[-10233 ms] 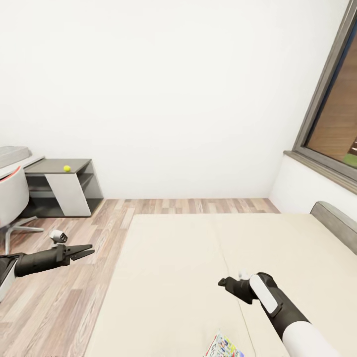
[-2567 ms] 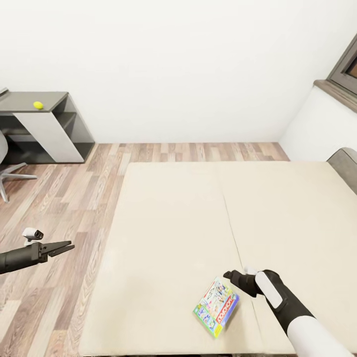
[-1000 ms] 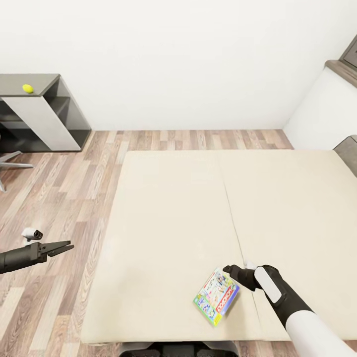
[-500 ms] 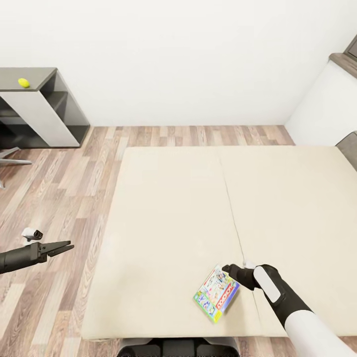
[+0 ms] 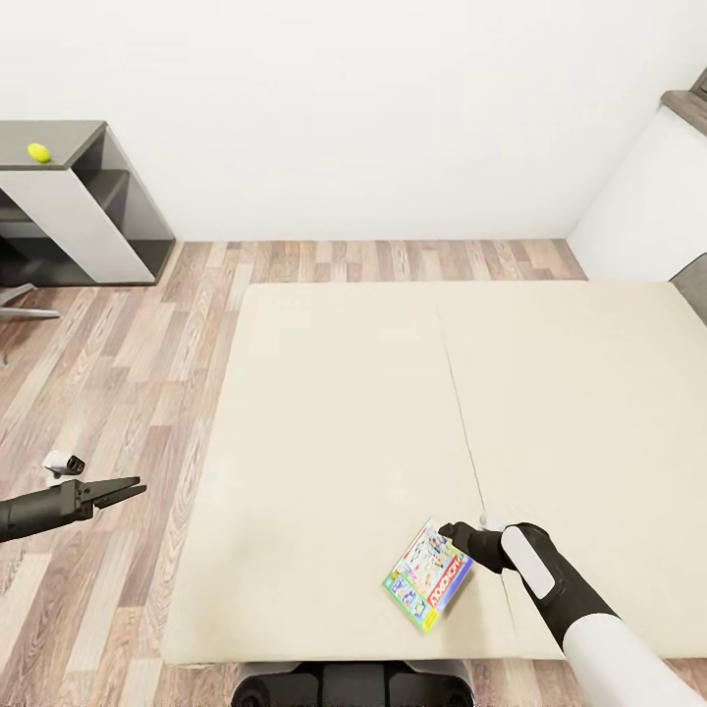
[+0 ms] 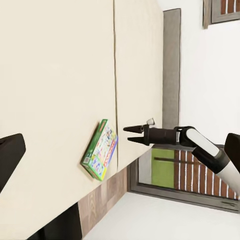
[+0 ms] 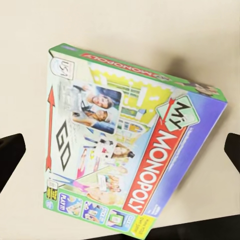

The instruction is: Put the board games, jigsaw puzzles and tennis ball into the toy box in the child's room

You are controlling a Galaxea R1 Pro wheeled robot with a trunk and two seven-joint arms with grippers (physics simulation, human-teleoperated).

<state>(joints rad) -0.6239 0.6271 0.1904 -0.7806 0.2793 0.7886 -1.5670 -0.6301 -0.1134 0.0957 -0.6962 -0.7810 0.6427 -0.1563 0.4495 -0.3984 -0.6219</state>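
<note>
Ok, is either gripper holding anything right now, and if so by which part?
Nothing is held. The right gripper is open, just above the board game on the bed. The left gripper is open over the floor.

Your right gripper (image 5: 454, 534) hangs just above the colourful flat cardboard board game (image 5: 428, 587), at its far corner, jaws spread wide and touching nothing. Its black forearm with white panel reaches in low. Your left gripper (image 5: 133, 486) hovers well away from the game, jaws wide open, arm level.
</note>
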